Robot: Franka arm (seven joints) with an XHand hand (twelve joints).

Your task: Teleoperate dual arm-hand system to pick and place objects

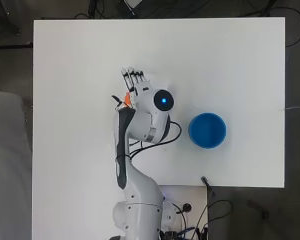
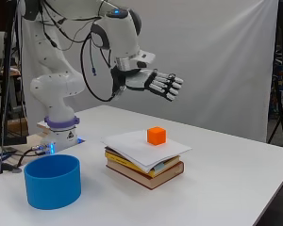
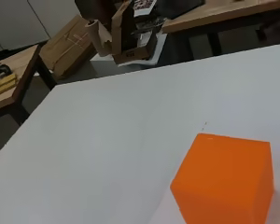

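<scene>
Overhead, the hand (image 1: 135, 82) hangs with fingers straight and empty, hiding most of the orange cube (image 1: 126, 99); the blue bowl (image 1: 207, 130) sits well apart on the surface (image 1: 240, 65).

From the side, the cube (image 2: 156, 135) rests on paper atop stacked books (image 2: 146, 167). Lower the hand gently so the stack stays put.

At the wrist, the cube (image 3: 226, 179) sits off-centre; centre it first.
</scene>
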